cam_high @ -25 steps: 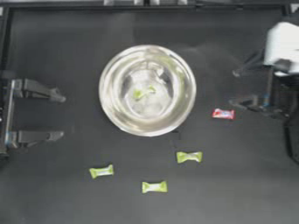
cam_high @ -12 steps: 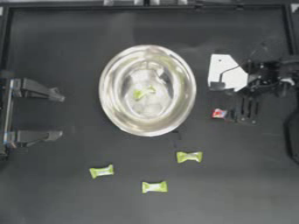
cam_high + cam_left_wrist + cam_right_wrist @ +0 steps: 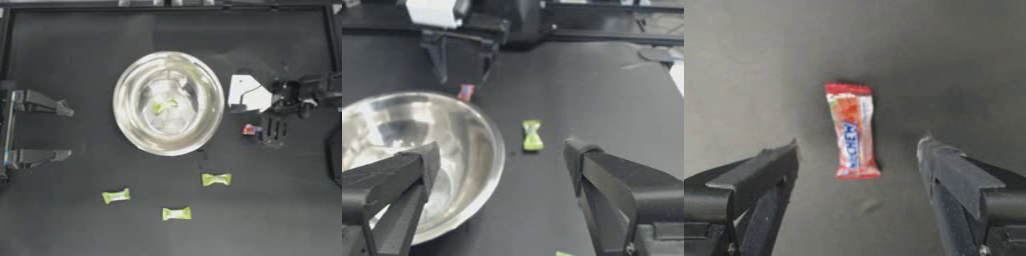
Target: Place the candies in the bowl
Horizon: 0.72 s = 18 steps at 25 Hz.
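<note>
Five candies are showing in all: four yellow-green and one red. One yellow-green candy point(image 3: 163, 105) is lying inside the bowl point(image 3: 168, 103), on its reflective floor near the middle. The bowl is sitting on the table point(image 3: 80, 220), a little left of centre.

Three yellow-green candies are lying on the table on the near side of the bowl, all apart from it and from each other. The right one point(image 3: 216, 179) is lying closest to the bowl's near rim. The middle one point(image 3: 176, 214) is lying nearest of all. The left one point(image 3: 116, 196) is lying below the bowl's left half.

The red candy point(image 3: 249, 130) is lying on the table just right of the bowl, not touching it. You are holding the right gripper point(image 3: 272, 131) just beside it, on its right, pointing down at the table. In the right wrist view the red candy point(image 3: 853, 131) is lying flat between your two jaws, which are spread wide, one on each side. Neither jaw is touching the wrapper, and the gripper point(image 3: 859, 157) is gripping nothing.

You are keeping the left gripper point(image 3: 65, 132) parked at the table's left edge, well apart from the bowl. Its jaws are standing wide apart and bare. The left wrist view is looking across the bowl toward the red candy point(image 3: 466, 92) and one yellow-green candy point(image 3: 532, 135).
</note>
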Tool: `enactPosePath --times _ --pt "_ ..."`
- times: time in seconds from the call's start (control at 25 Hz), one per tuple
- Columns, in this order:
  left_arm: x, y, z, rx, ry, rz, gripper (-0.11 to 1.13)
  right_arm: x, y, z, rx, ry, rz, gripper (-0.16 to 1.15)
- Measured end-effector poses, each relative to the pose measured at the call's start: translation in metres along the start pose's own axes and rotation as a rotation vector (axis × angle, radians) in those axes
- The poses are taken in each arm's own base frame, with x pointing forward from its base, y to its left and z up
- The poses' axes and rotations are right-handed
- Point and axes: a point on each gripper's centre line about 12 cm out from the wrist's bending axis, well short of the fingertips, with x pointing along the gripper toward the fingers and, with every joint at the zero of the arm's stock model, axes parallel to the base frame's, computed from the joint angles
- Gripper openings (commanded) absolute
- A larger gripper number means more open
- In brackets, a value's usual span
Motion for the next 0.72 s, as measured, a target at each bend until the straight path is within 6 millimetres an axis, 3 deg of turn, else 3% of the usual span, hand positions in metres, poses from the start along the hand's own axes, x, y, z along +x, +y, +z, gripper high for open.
enactPosePath --times 0.32,0.72 --pt "0.000 0.000 -0.001 -0.001 0.003 -0.001 1.02 0.020 -0.002 -0.002 -0.003 0.037 -0.013 0.99" --pt "0.000 0.000 0.000 -0.006 0.000 0.000 1.02 0.025 -0.006 -0.008 0.024 0.020 -0.017 0.94"
